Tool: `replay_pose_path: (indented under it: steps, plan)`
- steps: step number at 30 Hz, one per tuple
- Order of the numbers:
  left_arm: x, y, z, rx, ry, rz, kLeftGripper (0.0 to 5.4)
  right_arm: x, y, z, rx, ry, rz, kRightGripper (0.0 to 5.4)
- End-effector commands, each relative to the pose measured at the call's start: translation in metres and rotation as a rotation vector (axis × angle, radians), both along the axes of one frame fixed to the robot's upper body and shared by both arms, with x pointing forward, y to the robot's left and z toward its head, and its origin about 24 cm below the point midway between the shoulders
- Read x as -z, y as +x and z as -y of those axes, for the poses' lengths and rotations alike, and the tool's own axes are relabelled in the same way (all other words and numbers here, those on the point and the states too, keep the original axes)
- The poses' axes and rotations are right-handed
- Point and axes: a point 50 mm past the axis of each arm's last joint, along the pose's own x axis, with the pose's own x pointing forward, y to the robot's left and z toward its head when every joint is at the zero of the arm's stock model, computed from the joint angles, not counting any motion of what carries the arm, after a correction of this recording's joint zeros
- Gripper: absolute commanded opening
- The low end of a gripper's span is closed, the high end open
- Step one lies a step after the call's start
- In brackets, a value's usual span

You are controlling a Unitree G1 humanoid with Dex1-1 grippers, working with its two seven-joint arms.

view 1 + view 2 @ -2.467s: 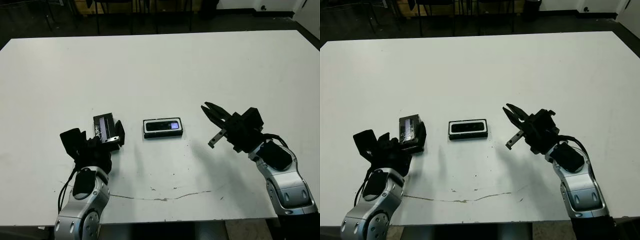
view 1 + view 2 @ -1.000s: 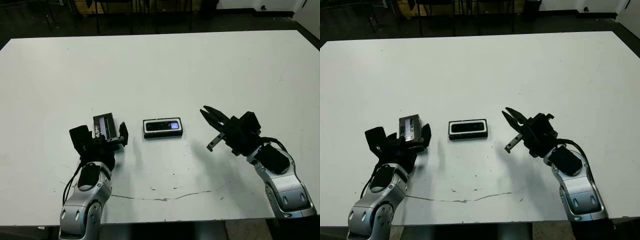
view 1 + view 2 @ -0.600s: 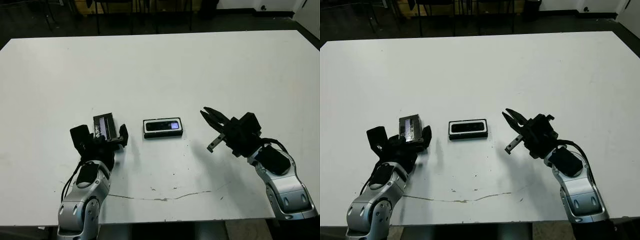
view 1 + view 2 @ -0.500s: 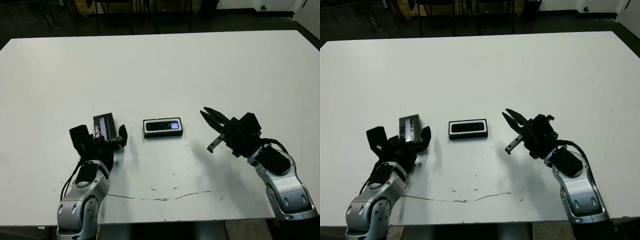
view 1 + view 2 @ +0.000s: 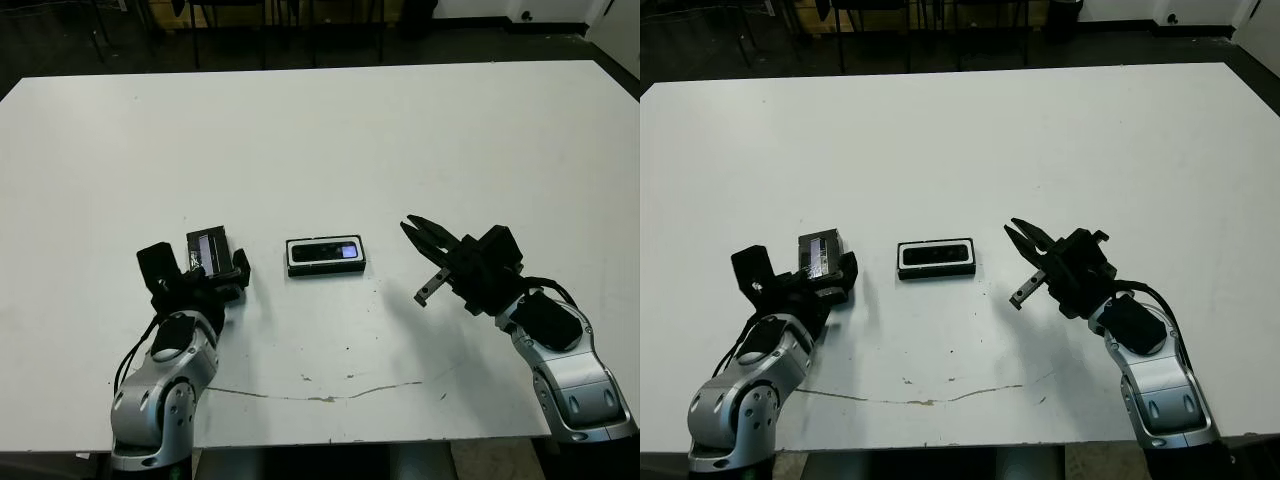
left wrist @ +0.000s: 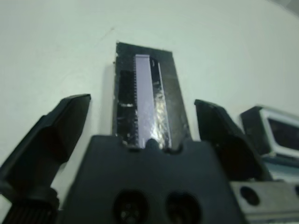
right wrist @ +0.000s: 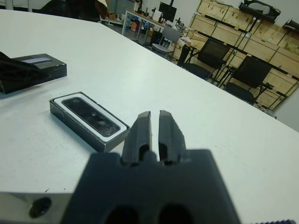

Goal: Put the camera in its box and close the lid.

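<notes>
Left gripper, fingers spread, is advancing to straddle the lid; right gripper is idling closed, empty; camera is sitting boxed.

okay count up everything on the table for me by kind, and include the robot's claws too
Cameras: 1, the camera, lying in the box
Boxes: 1, the box
Lids: 1, the lid, off the box, between the open left claw's fingers
Claws: 2, left claw, open, and right claw, shut and empty
Total: 5
</notes>
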Motion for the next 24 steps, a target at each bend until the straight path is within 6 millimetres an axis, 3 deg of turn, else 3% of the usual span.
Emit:
replay_pose_path:
  steps: [1,11,24]
  plan:
    - [0.01,-0.003,-0.004,0.027,0.055,-0.079,4.58,0.005,-0.002,0.003,0.019,-0.01,-0.033,0.0]
    - [0.022,-0.006,-0.004,0.041,0.086,-0.153,2.79,0.003,-0.003,0.004,0.021,-0.018,-0.031,0.0]
    - [0.023,-0.01,-0.009,0.057,0.019,-0.111,2.79,0.007,-0.003,0.005,0.022,-0.019,-0.03,0.0]
